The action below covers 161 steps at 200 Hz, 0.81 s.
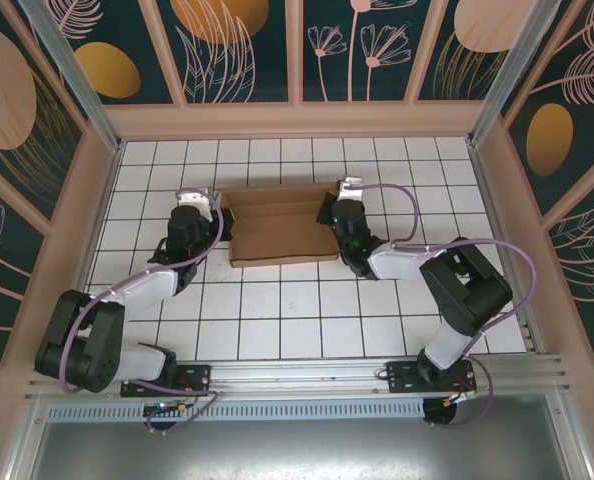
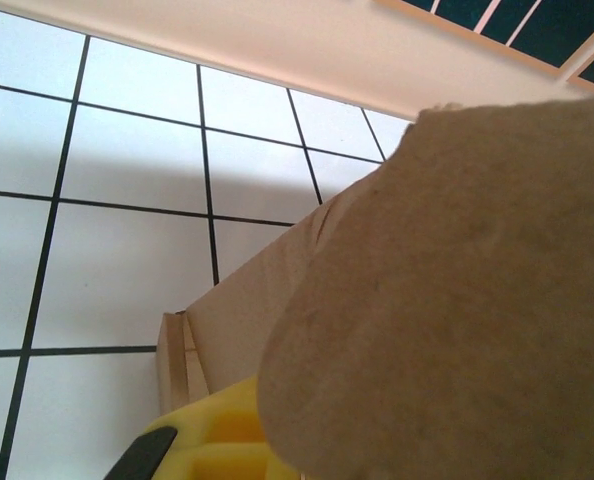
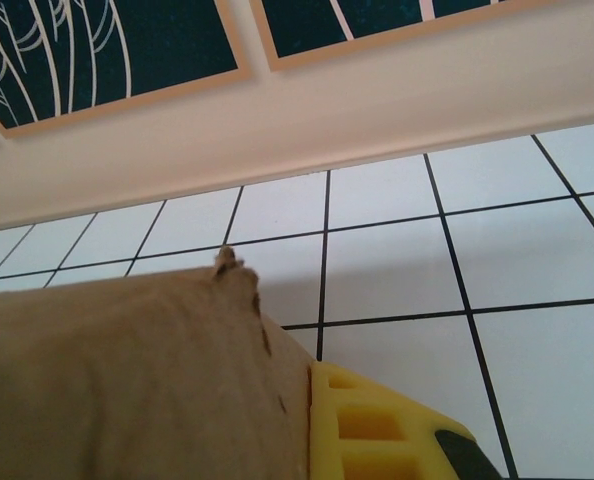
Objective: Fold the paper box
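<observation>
White-tiled table [image 1: 277, 320], plain brown paper box [image 1: 277, 228] between left tool [image 1: 220, 207] and right tool [image 1: 329, 206]

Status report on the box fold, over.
Both shut: left gripper on the paper box at its left end, right gripper at its right end. Nothing blocking it on the tiled table.

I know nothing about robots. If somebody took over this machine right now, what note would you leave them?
Hands: the left hand is closed, pinching the left end of the paper box. The right hand is closed, pinching the right end.
Box: in the middle of the tiled table, between both hands.
Done: it looks partly folded, with both end flaps gripped.
Left: the rest of the folding. It does not look like a finished box yet.
</observation>
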{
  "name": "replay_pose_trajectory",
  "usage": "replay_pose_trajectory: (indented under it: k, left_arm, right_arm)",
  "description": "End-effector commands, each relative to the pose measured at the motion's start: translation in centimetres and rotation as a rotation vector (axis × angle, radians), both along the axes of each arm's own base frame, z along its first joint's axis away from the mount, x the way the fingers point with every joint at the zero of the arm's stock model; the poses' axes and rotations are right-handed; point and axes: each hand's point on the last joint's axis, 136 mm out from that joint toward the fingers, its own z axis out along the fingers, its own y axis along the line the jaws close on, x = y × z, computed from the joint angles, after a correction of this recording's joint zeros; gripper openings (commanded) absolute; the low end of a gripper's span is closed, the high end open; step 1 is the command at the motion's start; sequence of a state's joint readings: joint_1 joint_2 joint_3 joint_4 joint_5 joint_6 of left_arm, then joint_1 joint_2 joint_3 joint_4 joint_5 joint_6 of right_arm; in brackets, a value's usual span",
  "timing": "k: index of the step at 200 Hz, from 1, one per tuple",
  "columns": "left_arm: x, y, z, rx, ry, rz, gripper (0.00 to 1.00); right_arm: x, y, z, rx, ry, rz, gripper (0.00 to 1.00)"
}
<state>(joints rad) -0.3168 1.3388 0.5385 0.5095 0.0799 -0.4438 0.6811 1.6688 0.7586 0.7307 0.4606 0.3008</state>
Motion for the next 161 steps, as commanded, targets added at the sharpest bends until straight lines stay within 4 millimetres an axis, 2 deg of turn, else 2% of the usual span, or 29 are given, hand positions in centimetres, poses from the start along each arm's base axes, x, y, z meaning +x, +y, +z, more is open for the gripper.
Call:
replay_pose_trajectory:
  k: [1,27,63,97,128,139,161]
  left_arm:
    - [-2.0,0.1,-3.2,-0.006,0.105,0.012,0.07]
    - [-3.3,0.5,-4.6,0.008,0.137,0.026,0.08]
    - [-5.0,1.7,-6.4,-0.019,0.168,0.085,0.11]
    - [-5.7,2.1,-7.7,0.001,0.196,0.106,0.11]
    - [-5.7,2.8,-7.7,0.011,0.184,0.143,0.10]
    - [-5.6,2.9,-7.6,0.012,0.178,0.150,0.10]
    - [-5.1,2.7,-7.3,0.013,0.170,0.147,0.10]
  right_arm:
    - [-2.0,0.0,-2.6,-0.018,0.043,0.013,0.03]
    - [-3.0,-0.3,-3.9,-0.026,0.060,0.020,0.03]
    - [-4.3,-0.4,-4.5,-0.035,0.059,0.025,0.05]
    - [-5.6,-0.2,-5.8,-0.048,0.087,0.060,0.13]
    - [-6.7,0.0,-5.5,-0.058,0.083,0.109,0.29]
    - [-7.0,-0.4,-4.9,-0.054,0.075,0.105,0.41]
    - [-7.9,-1.2,-3.5,-0.041,0.049,0.107,0.55]
